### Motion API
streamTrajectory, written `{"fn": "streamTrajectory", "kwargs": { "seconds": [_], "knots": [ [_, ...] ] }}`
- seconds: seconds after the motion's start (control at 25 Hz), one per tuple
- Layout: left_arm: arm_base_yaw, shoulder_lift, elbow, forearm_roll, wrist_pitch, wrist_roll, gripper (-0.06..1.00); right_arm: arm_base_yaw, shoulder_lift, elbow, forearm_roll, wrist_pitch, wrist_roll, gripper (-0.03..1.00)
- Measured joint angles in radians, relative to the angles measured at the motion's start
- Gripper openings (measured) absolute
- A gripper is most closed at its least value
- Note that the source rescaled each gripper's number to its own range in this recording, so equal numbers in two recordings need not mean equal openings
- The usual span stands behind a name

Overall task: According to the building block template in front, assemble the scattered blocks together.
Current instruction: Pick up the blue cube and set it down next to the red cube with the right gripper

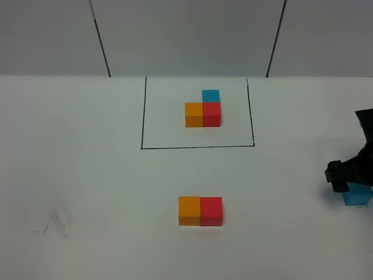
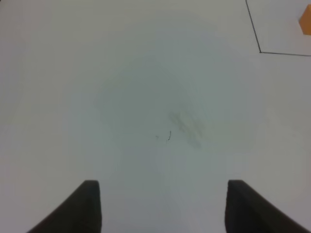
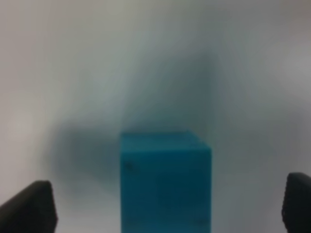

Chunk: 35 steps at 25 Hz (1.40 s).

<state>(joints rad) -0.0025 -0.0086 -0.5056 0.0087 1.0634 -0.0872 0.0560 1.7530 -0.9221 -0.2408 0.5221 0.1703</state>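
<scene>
The building block template (image 1: 203, 109) is an orange, red and blue L-shaped group inside a black-line rectangle (image 1: 141, 116) at the back middle. Of the scattered blocks, the orange cube (image 1: 189, 210) and the red cube (image 1: 211, 210) sit side by side, touching, at the front middle. The light blue cube (image 1: 356, 196) stands at the far right edge. My right gripper (image 1: 348, 182) is low over it, open, with the blue cube (image 3: 165, 179) between its wide-apart fingers (image 3: 31, 206). My left gripper (image 2: 163, 206) is open and empty over bare table; the exterior high view does not show it.
The white table (image 1: 87, 175) has faint grey scuff marks (image 1: 58, 220) at the front left, also under the left gripper (image 2: 184, 124). The left wrist view catches a corner of the black frame (image 2: 253, 30) and an orange cube (image 2: 306, 22). A panelled wall (image 1: 186, 35) stands behind.
</scene>
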Motion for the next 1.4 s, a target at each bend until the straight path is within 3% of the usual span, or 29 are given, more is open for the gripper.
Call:
{"fn": "streamTrajectory", "kwargs": {
  "seconds": [0.56,0.68,1.12,1.28,1.4],
  "knots": [
    [0.000,0.000,0.000,0.000,-0.001,0.000,0.24,-0.008,0.060,0.000,0.029,-0.054,-0.046,0.85],
    [0.000,0.000,0.000,0.000,-0.001,0.000,0.24,-0.008,0.060,0.000,0.030,-0.056,-0.048,0.78],
    [0.000,0.000,0.000,0.000,-0.001,0.000,0.24,-0.008,0.060,0.000,0.030,-0.058,-0.065,0.34],
    [0.000,0.000,0.000,0.000,-0.001,0.000,0.24,-0.008,0.060,0.000,0.030,-0.055,-0.074,0.24],
    [0.000,0.000,0.000,0.000,-0.001,0.000,0.24,-0.008,0.060,0.000,0.030,-0.055,-0.075,0.23]
  ]
}}
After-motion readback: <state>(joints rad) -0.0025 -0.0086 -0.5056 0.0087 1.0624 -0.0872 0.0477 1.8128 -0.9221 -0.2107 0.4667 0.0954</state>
